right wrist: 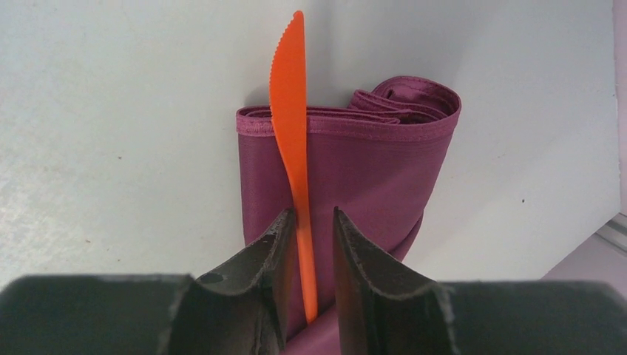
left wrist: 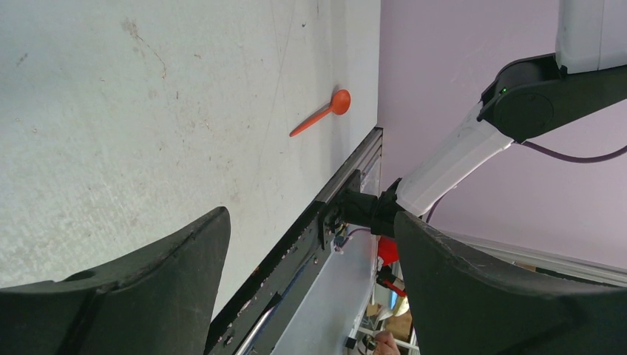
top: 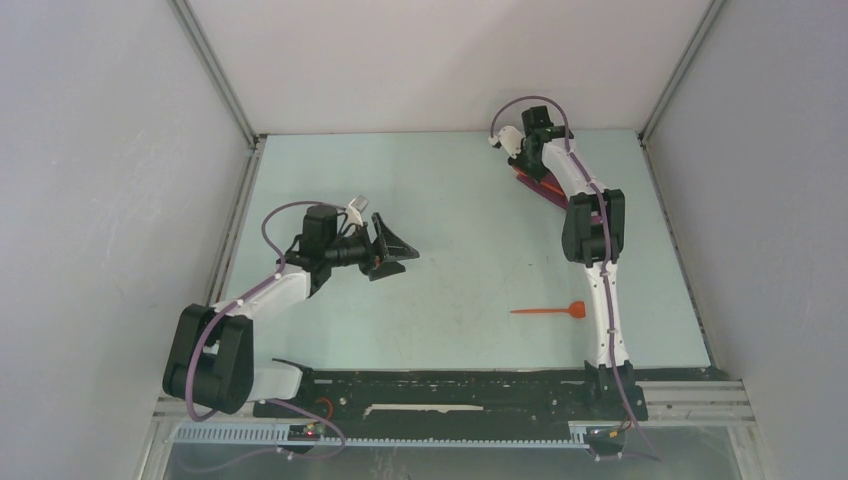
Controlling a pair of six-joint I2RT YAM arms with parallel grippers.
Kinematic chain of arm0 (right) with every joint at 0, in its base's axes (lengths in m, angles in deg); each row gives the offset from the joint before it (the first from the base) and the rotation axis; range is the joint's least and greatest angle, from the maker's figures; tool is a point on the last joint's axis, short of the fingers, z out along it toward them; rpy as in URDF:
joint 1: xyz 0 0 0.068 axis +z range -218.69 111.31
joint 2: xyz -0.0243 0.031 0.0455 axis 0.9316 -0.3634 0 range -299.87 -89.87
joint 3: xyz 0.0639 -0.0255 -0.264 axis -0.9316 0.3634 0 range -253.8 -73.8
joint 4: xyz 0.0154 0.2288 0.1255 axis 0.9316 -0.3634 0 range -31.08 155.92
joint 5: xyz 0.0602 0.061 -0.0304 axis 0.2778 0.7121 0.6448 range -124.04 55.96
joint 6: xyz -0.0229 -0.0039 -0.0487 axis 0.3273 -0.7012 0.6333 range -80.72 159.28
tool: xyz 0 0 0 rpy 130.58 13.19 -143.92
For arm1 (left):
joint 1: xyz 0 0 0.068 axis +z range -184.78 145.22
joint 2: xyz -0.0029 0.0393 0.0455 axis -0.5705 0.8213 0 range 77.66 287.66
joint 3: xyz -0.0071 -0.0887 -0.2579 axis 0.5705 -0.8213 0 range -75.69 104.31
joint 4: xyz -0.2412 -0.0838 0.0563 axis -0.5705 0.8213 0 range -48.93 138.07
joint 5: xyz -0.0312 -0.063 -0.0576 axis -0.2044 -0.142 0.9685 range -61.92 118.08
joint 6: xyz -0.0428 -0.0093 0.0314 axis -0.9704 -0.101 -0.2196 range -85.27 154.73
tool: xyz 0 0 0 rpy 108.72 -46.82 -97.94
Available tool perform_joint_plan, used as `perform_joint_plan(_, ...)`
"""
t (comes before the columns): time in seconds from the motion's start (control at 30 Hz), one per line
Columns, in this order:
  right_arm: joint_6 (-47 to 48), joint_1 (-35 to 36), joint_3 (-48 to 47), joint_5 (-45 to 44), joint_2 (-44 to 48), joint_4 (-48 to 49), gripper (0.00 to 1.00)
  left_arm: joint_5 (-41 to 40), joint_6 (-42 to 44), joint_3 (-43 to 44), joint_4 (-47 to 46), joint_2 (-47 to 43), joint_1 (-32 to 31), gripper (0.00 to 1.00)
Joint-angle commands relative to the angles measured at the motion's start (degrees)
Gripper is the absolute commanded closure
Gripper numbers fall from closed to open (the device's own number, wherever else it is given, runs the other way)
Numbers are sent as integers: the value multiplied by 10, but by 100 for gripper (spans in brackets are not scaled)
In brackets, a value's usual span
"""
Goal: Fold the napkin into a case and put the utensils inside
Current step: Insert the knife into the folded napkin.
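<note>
The plum-purple napkin (right wrist: 370, 170) lies folded into a narrow case (top: 528, 180) at the table's far right. An orange-red knife-like utensil (right wrist: 290, 111) rests lengthwise on top of it, serrated tip past the case's far hem. My right gripper (right wrist: 310, 218) straddles its handle with the jaws slightly apart; the left finger is almost against the handle and a gap shows on the right. The orange-red spoon (top: 550, 310) lies alone on the table near the right arm's base, and also shows as the spoon (left wrist: 322, 118) in the left wrist view. My left gripper (top: 400, 255) hangs open and empty left of centre.
White walls with metal frame posts (top: 215, 75) enclose the pale table (top: 450, 220). A black rail (top: 450, 385) runs along the near edge between the arm bases. The right arm's elbow (top: 592, 225) stands between the case and the spoon.
</note>
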Motion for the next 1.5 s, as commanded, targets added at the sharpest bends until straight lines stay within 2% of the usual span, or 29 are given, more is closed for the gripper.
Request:
perform_joint_plan(0.0,8,-5,-31,2,-18,-7,67,13,-5,8,-21,2,2,14)
perform_joint_plan(0.27,9,-5,-34,5,-23,-7,68,13,-7,8,-25,4,2,14)
perform_joint_plan(0.43,3,-5,-40,3,-24,-11,75,14,-7,8,-26,5,2,14)
perform_joint_plan(0.53,-3,-7,-39,4,-16,-13,84,15,-7,8,-26,5,2,14)
perform_joint_plan(0.63,-6,-11,-32,1,-8,-12,99,15,-7,9,-26,4,2,14)
perform_joint_plan(0.67,-6,-12,-27,-4,-5,-10,100,16,-7,8,-27,3,2,14)
perform_joint_plan(1.17,-18,-32,51,-6,52,10,100,16,-11,3,-29,-8,1,14)
perform_joint_plan(1.47,-27,-40,154,9,122,89,100,15,-14,2,-32,-11,0,14)
